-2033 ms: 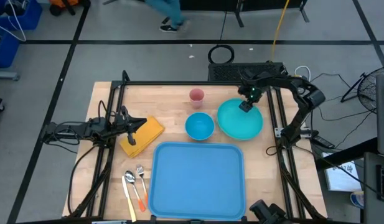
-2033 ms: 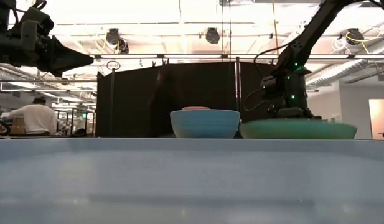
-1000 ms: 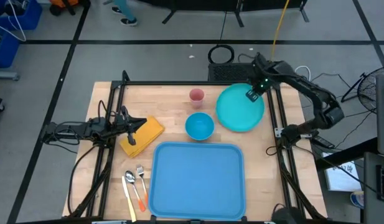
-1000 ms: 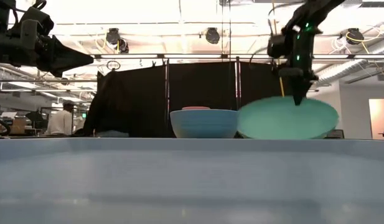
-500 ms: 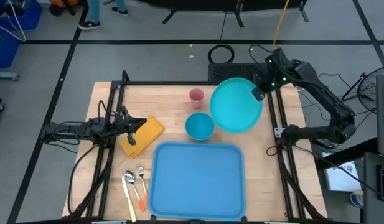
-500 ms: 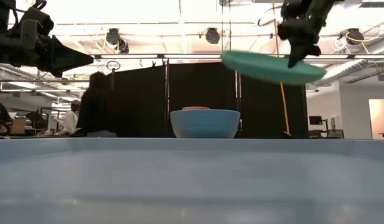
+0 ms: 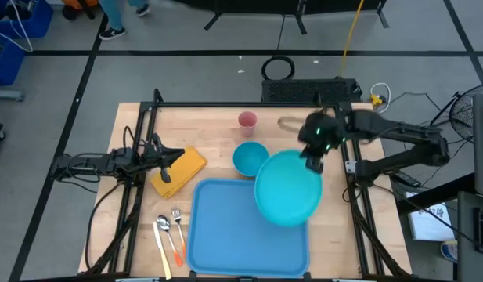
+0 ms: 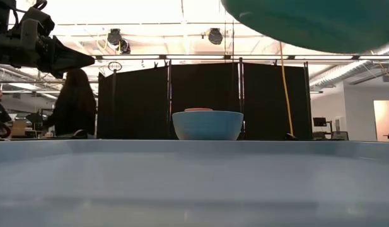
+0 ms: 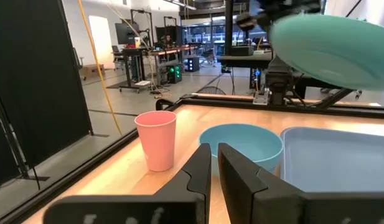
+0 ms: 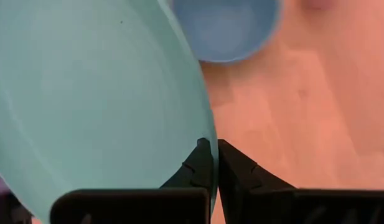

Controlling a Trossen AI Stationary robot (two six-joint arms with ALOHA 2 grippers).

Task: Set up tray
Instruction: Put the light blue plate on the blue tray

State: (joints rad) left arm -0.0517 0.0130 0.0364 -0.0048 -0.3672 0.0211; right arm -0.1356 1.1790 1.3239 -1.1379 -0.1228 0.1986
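Observation:
The large blue tray [image 7: 218, 227] lies at the table's near middle. A round teal plate [image 7: 288, 188] hangs above the tray's far right part, with my right gripper [image 7: 311, 160] shut on its rim. From table height only the plate's underside [image 8: 307, 22] shows, high up. Beyond the tray stand a small blue bowl [image 7: 249, 158] and a pink cup [image 7: 247, 120]. My left gripper [image 7: 169, 160] waits shut at the left, raised above a yellow cloth [image 7: 186, 166], with nothing between its fingers [image 9: 201, 168]. My right gripper pinches the plate's rim [image 10: 206, 124] between its two fingers, on the plate's far right side. The fingers come from the table's far right, slanting down. The plate is lifted clear of table and tray, its hollow side up, a little tilted.
A spoon, a fork and an orange-handled piece [image 7: 171, 231] lie left of the tray near the front edge. Black frame rails [image 7: 139, 157] run along both table sides. People move about in the room beyond the table [image 8: 74, 104].
My right gripper has raised the plate off the table's far right part, first tipping it up by its rim, then lifting it clear. It has carried the plate toward the near edge and the left, over the tray's far right part.

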